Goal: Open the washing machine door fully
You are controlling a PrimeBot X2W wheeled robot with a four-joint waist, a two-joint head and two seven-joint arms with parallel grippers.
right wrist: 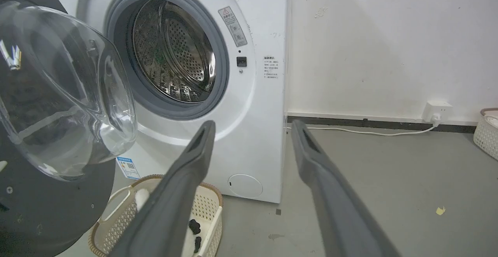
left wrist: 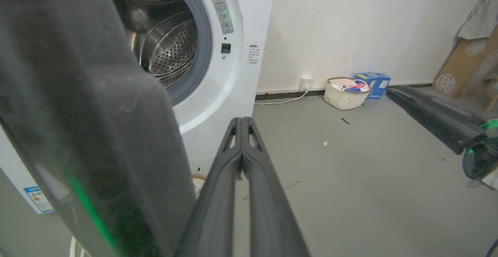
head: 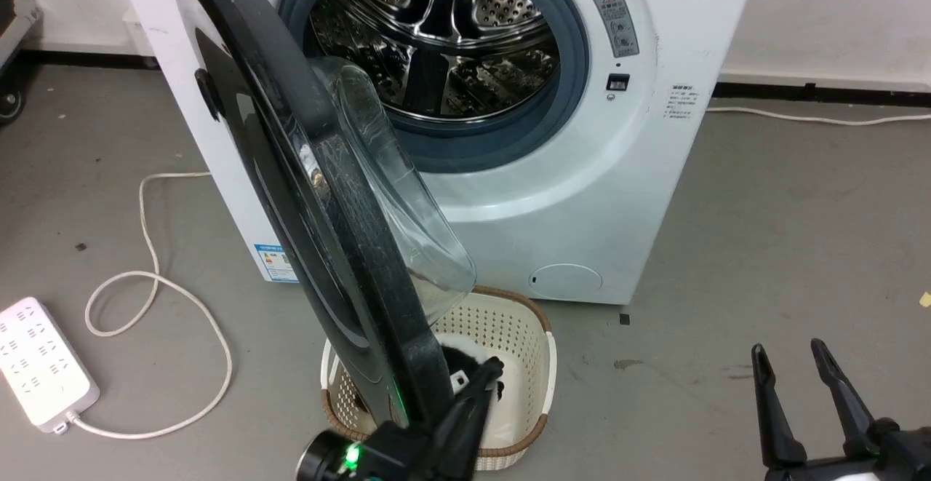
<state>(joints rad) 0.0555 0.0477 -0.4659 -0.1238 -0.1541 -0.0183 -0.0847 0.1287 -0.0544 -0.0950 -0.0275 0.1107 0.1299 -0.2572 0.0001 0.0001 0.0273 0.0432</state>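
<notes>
- The door (head: 291, 175) is glossy black plastic, scuffed and dusty along its edge; its bowl (right wrist: 58, 93) is clear, smooth glass.
- The drum (head: 436, 37) is shiny perforated steel.
- The ring (head: 494, 150) around it looks like matt grey rubber.
- The machine front (head: 582, 197) is smooth, glossy white.
- The basket (head: 509, 321) is cream perforated plastic with a brown woven-looking rim.
- The floor (head: 764, 233) is matt grey, lightly stained.
- My fingers (right wrist: 323, 179) are matt and dark.

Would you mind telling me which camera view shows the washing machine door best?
The head view: the door appears nearly whole, swung out. The right wrist view shows mainly its glass bowl; the left wrist view, a blurred dark slab up close.
</notes>
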